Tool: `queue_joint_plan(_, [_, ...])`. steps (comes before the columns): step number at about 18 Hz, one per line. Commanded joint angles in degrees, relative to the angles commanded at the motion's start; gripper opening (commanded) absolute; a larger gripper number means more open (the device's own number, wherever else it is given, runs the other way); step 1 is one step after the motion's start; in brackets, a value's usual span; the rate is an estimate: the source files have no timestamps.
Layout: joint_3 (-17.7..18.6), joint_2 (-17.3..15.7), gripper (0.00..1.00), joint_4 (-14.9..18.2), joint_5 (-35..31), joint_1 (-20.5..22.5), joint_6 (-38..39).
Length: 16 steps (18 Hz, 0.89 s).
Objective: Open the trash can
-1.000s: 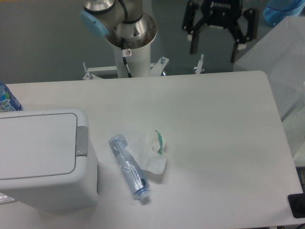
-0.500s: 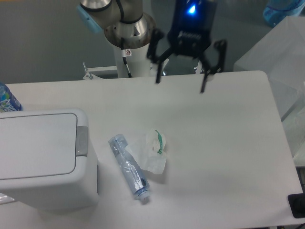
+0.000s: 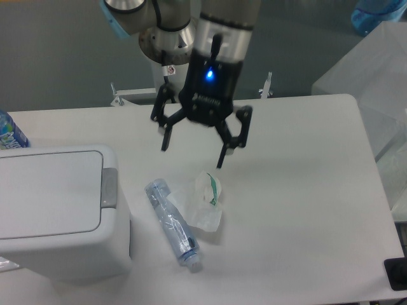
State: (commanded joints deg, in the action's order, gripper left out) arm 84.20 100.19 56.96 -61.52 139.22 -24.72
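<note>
Trash can (image 3: 60,213) sits at the near left corner of the white surface (image 3: 299,184), lid panel flat and closed, with the little grey push tab (image 3: 109,187) on its right edge. We've got the gripper (image 3: 193,152) hanging over the middle of the surface, fingers spread wide apart and holding nothing, a blue light glowing on its body. It's well off to the right of the trash can and not touching it. Just below the gripper we see a crumpled clear wrapper with a green mark (image 3: 205,202), and right beside that a crushed clear plastic bottle (image 3: 172,222) lying on its side, cap end pointing toward the near edge. Another bottle with a blue label (image 3: 9,132) peeks in behind the trash can at the far left.
</note>
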Motion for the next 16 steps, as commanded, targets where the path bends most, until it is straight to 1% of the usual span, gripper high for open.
queue_joint_plan(3, [0.18, 1.06, 1.0, -0.45, -0.09, -1.5, 2.83])
queue_joint_plan(5, [0.61, 1.15, 1.0, -0.45, 0.0, -2.02, 2.92])
queue_joint_plan(7, [1.84, 1.15, 1.0, -0.63, -0.09, -2.82, 2.57])
queue_joint_plan(10, [2.2, 1.24, 1.0, -0.97, 0.0, -3.87, 2.57])
queue_joint_plan(16, [2.2, 1.32, 1.0, -0.98, 0.09, -4.05, 2.92])
